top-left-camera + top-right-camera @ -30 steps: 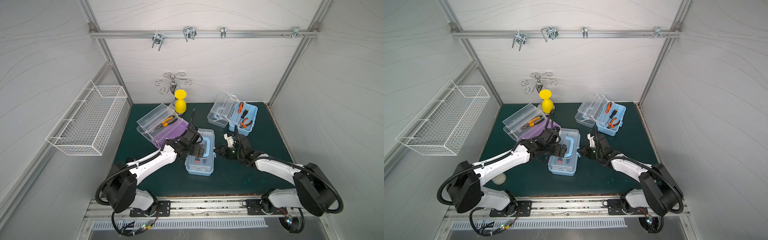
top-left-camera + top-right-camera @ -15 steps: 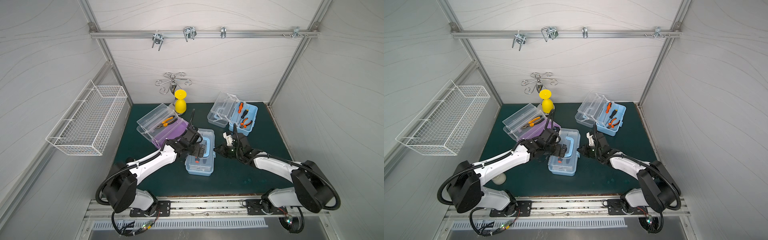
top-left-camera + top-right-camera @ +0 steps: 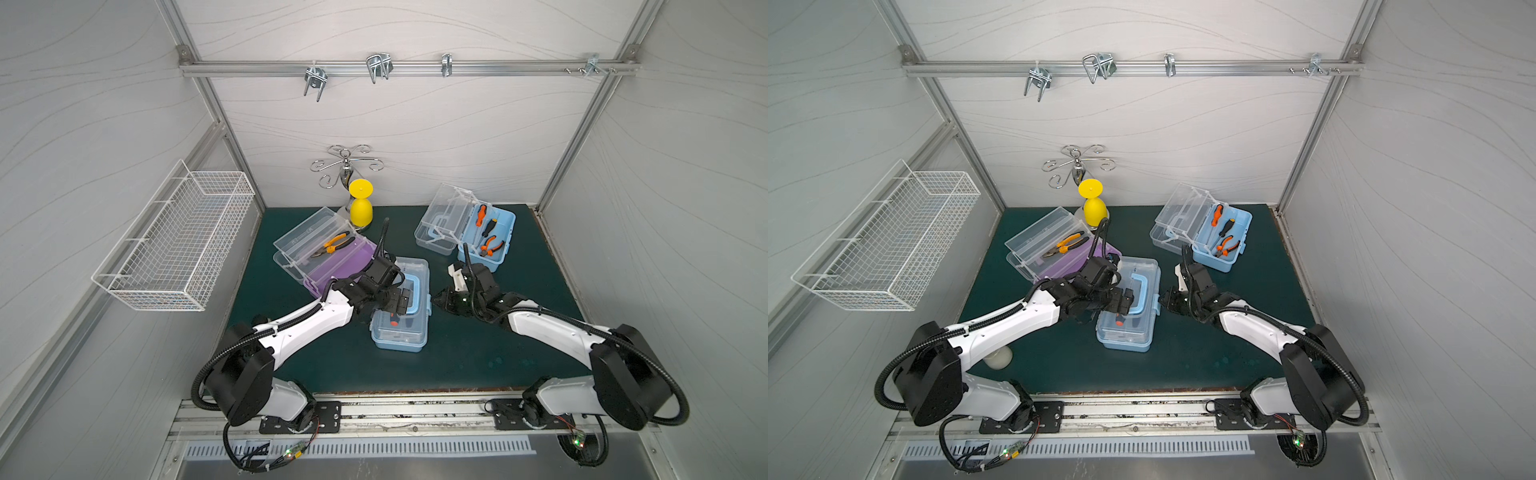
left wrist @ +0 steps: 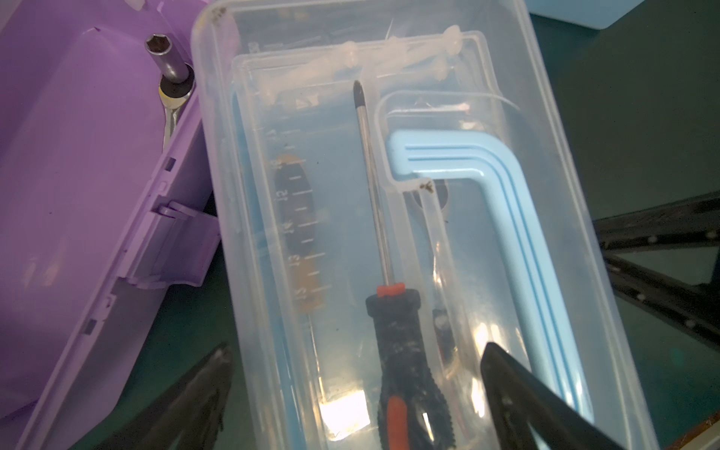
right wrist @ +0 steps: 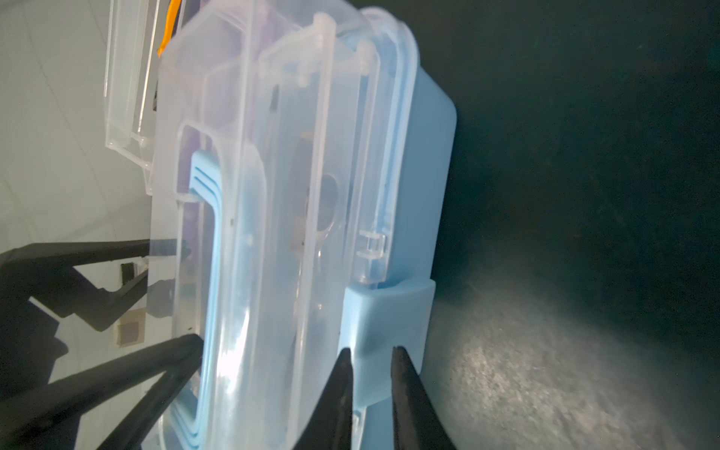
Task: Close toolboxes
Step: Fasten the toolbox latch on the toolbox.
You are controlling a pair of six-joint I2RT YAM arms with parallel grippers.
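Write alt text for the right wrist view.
A light blue toolbox with its clear lid down fills the view. The right gripper, fingers narrowly apart, is at its blue latch; the open left gripper reaches over the lid near the handle.

Glossy clear plastic for the lid (image 4: 296, 117) of the light blue toolbox (image 5: 424, 187), smooth matt plastic for its ribbed handle (image 4: 506, 241) and the purple toolbox (image 4: 78, 195); polished metal on the screwdriver (image 4: 382, 233) shaft; matt, grainy dark green mat (image 5: 545, 350).
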